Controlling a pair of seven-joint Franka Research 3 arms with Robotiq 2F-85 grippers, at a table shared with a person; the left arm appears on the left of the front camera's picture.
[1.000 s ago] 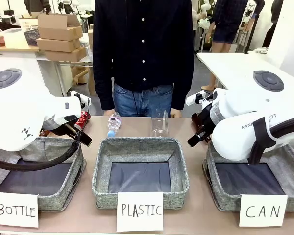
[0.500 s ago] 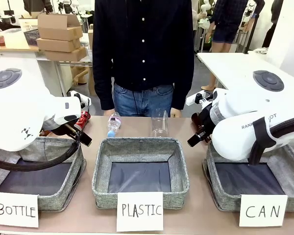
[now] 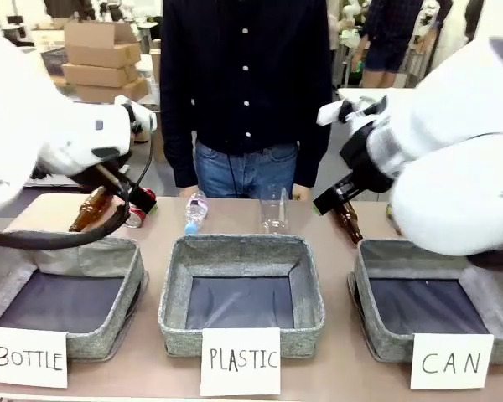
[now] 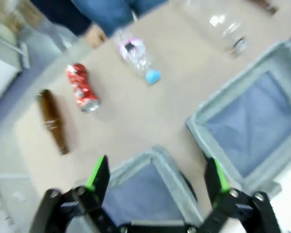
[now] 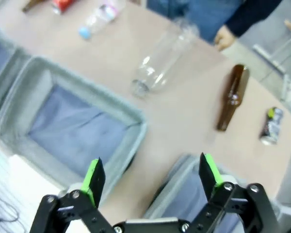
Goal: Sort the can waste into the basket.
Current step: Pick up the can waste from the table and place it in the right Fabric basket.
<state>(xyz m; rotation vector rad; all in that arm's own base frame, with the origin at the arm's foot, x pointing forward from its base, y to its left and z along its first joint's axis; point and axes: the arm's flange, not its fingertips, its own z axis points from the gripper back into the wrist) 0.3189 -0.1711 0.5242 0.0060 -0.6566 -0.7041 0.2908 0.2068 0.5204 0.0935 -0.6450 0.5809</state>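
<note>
Two cans lie on the table point(image 3: 235, 216) with two brown bottles point(image 5: 233, 97) and two clear plastic bottles point(image 5: 165, 60): a crushed shiny red can point(image 4: 81, 87) at the front view's ten o'clock; a dark can point(image 5: 270, 126) with silver ends at the right wrist view's three o'clock. Of three grey baskets point(image 3: 241, 247), the "CAN" basket point(image 3: 384, 333) sits at five o'clock, its dark lining bare; left tool point(image 4: 157, 170) and right tool point(image 5: 150, 167) hang with fingers apart.

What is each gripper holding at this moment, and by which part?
Nothing is held. The left gripper and the right gripper both stand open and empty. The red can and the dark can lie on the table.
</note>
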